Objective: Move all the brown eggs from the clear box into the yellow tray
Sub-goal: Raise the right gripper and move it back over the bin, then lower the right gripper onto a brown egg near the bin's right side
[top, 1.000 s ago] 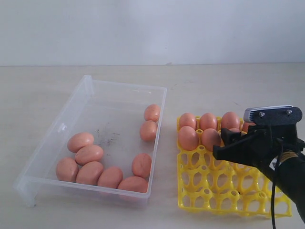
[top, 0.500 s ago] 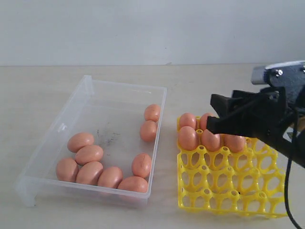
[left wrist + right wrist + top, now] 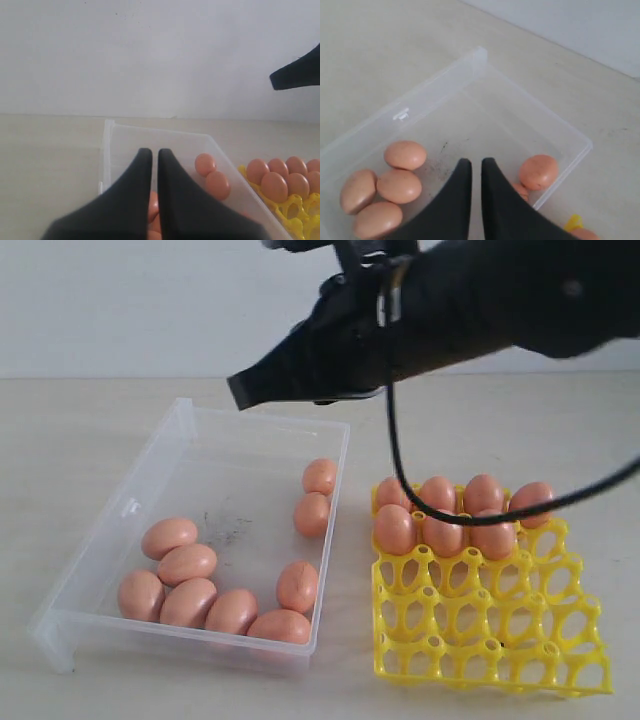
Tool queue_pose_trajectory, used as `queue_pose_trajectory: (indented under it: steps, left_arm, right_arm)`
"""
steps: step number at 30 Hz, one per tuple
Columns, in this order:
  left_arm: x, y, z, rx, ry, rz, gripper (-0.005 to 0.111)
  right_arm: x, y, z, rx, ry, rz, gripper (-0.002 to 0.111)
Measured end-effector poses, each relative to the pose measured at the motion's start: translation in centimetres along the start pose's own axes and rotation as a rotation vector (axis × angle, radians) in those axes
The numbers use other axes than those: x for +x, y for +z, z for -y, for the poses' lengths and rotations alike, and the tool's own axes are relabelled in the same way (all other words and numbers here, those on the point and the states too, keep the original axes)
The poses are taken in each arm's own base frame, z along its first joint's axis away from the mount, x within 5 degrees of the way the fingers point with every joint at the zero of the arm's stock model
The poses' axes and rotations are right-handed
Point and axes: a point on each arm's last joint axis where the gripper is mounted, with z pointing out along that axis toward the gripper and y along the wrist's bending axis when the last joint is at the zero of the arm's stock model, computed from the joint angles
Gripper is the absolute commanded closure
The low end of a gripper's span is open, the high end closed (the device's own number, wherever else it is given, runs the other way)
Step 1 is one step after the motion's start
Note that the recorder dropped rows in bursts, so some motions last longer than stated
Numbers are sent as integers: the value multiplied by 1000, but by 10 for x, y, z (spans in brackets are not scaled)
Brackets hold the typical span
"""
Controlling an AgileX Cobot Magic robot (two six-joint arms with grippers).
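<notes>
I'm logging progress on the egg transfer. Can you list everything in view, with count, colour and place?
clear box: one, transparent, left on the table
yellow tray: one, yellow, right of the box
brown eggs: sixteen, orange-brown; nine in the box, seven in the tray's two far rows
table: one, pale beige, under everything
right gripper: one, black, shut and empty, above the box's far end
left gripper: one, black, shut and empty, seen only in its wrist view
</notes>
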Motion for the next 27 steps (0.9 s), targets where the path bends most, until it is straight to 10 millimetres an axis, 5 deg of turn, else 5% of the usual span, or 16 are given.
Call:
queue_pose_trajectory:
  steps: [11,20,27]
  left_arm:
    - [0,0,0,0,0,0,103]
    - [0,0,0,0,0,0,103]
    - [0,0,0,0,0,0,103]
  right_arm:
    - [7,98,-33,-73,-92,-360,108]
    - [18,158,-6,87,86,-535,108]
    - [29,181,1,149,106,-657,105]
